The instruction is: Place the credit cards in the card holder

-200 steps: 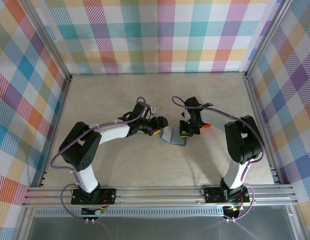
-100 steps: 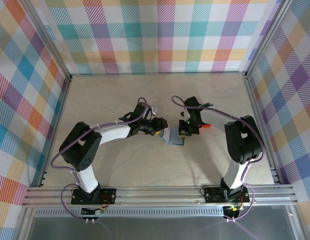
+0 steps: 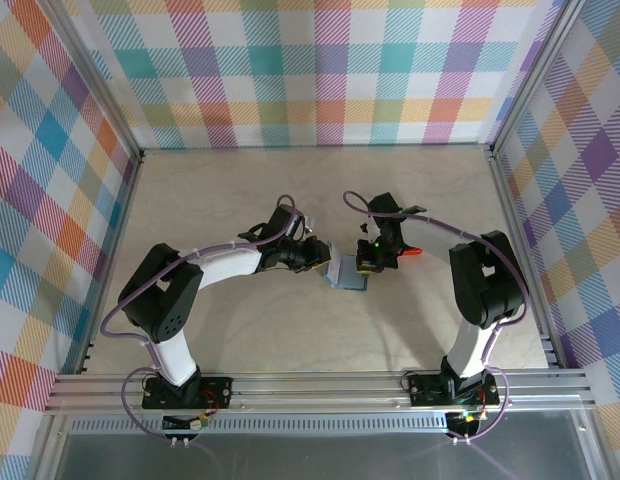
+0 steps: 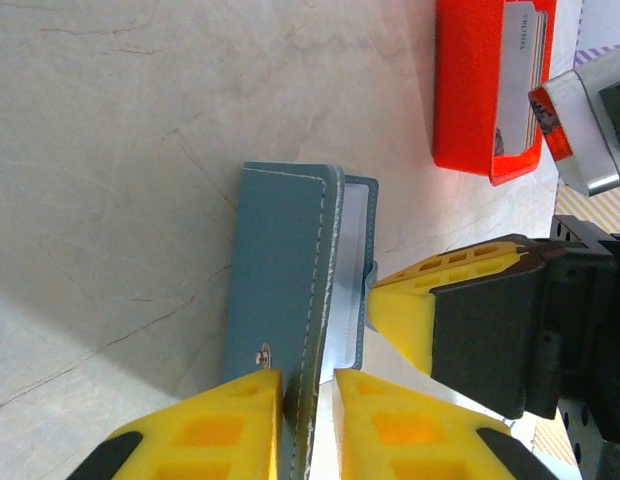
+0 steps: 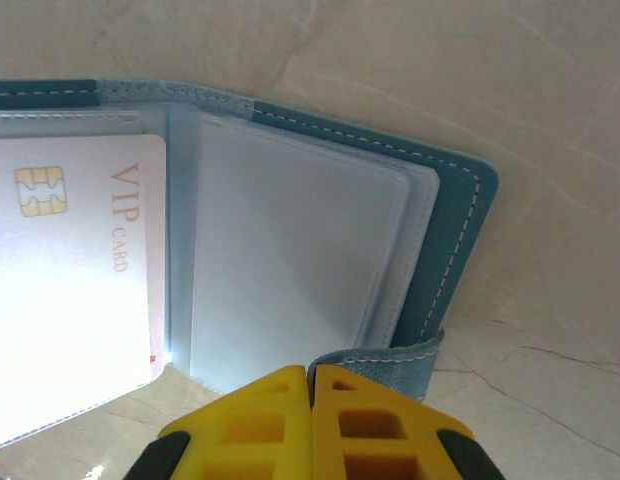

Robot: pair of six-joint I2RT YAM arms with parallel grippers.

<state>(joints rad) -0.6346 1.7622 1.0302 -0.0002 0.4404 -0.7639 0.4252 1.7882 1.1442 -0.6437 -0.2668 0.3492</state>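
Pale marbled tabletop (image 3: 240, 190), bounded by aluminium rails (image 3: 320, 385) and checked fabric walls (image 3: 320, 70). Bare surface across the upper half of the overhead frame and below the arms.

Blue-teal stitched folding card holder (image 3: 348, 276), centre frame, partly open, with a white VIP credit card (image 5: 75, 300) in its left clear pocket.

Left gripper (image 4: 308, 405): yellow fingers nearly closed, closing around the holder's cover edge.

Right gripper (image 5: 310, 415): fingers pressed together, tips against the clasp tab (image 5: 385, 355).

Orange-red plastic tray (image 4: 475, 90), upper right, holding another pale card (image 4: 520, 70).
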